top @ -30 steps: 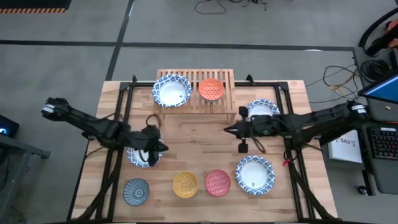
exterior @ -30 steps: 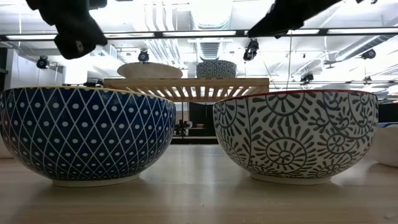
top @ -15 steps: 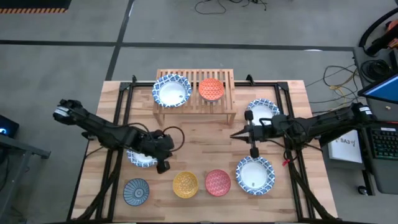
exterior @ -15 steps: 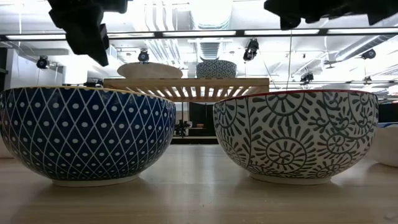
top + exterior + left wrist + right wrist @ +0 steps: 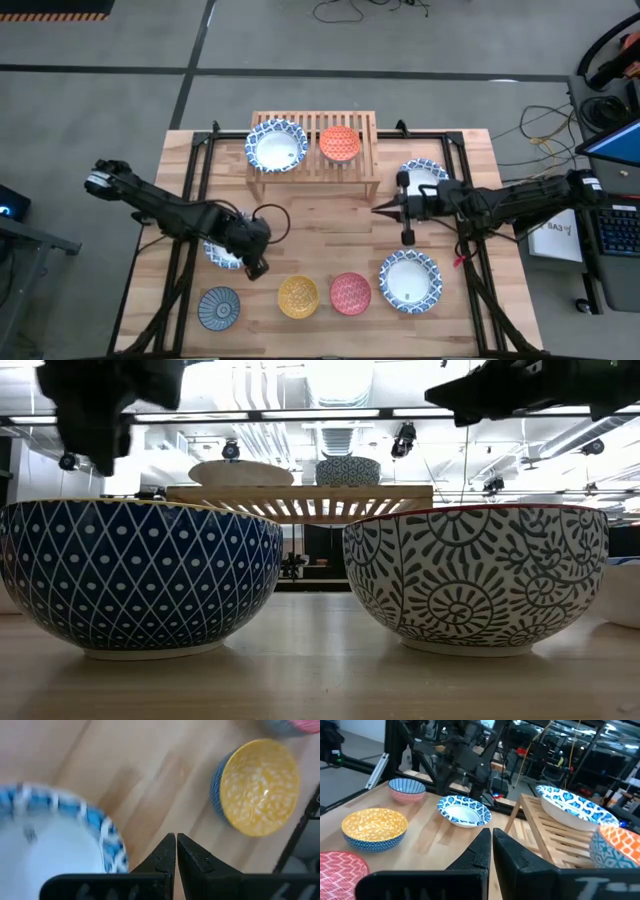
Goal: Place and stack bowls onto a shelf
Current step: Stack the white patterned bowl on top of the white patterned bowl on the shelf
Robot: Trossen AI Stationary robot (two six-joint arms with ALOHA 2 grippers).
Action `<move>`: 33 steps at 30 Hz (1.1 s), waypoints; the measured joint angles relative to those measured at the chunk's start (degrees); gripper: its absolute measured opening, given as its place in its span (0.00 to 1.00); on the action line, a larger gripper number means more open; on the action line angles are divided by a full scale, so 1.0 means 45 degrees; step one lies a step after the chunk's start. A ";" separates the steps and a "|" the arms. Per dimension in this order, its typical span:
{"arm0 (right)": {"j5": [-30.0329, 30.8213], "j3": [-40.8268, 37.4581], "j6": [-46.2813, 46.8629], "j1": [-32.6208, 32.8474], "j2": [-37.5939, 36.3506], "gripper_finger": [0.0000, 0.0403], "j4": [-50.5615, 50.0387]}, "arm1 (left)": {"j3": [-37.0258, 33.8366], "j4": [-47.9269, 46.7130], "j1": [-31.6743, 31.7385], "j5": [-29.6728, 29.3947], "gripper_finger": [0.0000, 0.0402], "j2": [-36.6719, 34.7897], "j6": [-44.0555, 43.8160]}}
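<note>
A light-wood table (image 5: 330,215) is carrying the whole scene, with the slatted shelf (image 5: 365,160) standing at its far edge. 2 bowls are sitting on the shelf: a wide white blue-rimmed bowl (image 5: 277,146) on its left part and a small orange bowl (image 5: 340,143) just beside it, on the shelf's right part.

3 more white blue-rimmed bowls are lying on the table: 1 (image 5: 424,174) near the shelf's right end, partly under the right arm, 1 (image 5: 409,280) at the front right, and 1 (image 5: 222,252) at the left, partly covered by the left arm. Along the front edge, 3 small bowls are lining up: grey-blue (image 5: 219,307), yellow (image 5: 298,296) and red (image 5: 350,293).

The left gripper (image 5: 256,268) is hovering over the bare wood between the left white bowl and the yellow bowl, its fingers (image 5: 165,855) pressed together on nothing. The right gripper (image 5: 378,211) is pointing toward the table's centre, just in front of the shelf's right end, its fingers (image 5: 481,851) likewise drawn close together and gripping nothing.
</note>
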 joint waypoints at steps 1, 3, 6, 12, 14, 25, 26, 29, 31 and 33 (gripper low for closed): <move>0.0005 -0.0003 0.0077 -0.0037 -0.0005 0.02 0.0020 | 0.0000 -0.0349 -0.0002 0.0080 0.00 0.0051 -0.0376; 0.0000 -0.0003 0.0122 -0.0048 -0.0028 0.02 0.0021 | -0.0002 -0.1094 0.0003 0.0235 0.00 0.0283 -0.1074; 0.0000 -0.0003 0.0199 -0.0043 -0.0029 0.02 0.0026 | -0.0019 -0.1925 -0.0005 0.0419 0.00 0.0725 -0.2007; 0.0005 -0.0003 0.0219 -0.0043 -0.0014 0.02 0.0021 | -0.0019 -0.1979 -0.0015 0.0739 0.07 0.1337 -0.2244; 0.0005 -0.0003 0.0219 -0.0043 -0.0014 0.02 0.0021 | -0.0019 -0.1972 -0.0015 0.0830 0.12 0.1519 -0.2263; 0.0010 -0.0003 0.0219 -0.0043 -0.0002 0.02 -0.0081 | -0.0019 -0.1938 -0.0102 0.1568 0.49 0.2786 -0.2262; 0.0017 -0.0003 0.0219 -0.0043 0.0005 0.02 -0.0081 | -0.0019 -0.1936 -0.0100 0.1566 0.50 0.2954 -0.2294; 0.0107 -0.0003 0.0219 -0.0058 0.0010 0.02 -0.0086 | -0.0019 -0.1932 -0.0102 0.1559 0.53 0.3392 -0.2219; 0.0107 -0.0003 0.0219 -0.0062 0.0010 0.02 -0.0090 | -0.0019 -0.1929 -0.0102 0.1548 0.53 0.3631 -0.2087; 0.0107 -0.0003 0.0219 -0.0058 0.0010 0.02 -0.0098 | -0.0019 -0.1926 -0.0102 0.1520 0.51 0.3890 -0.1917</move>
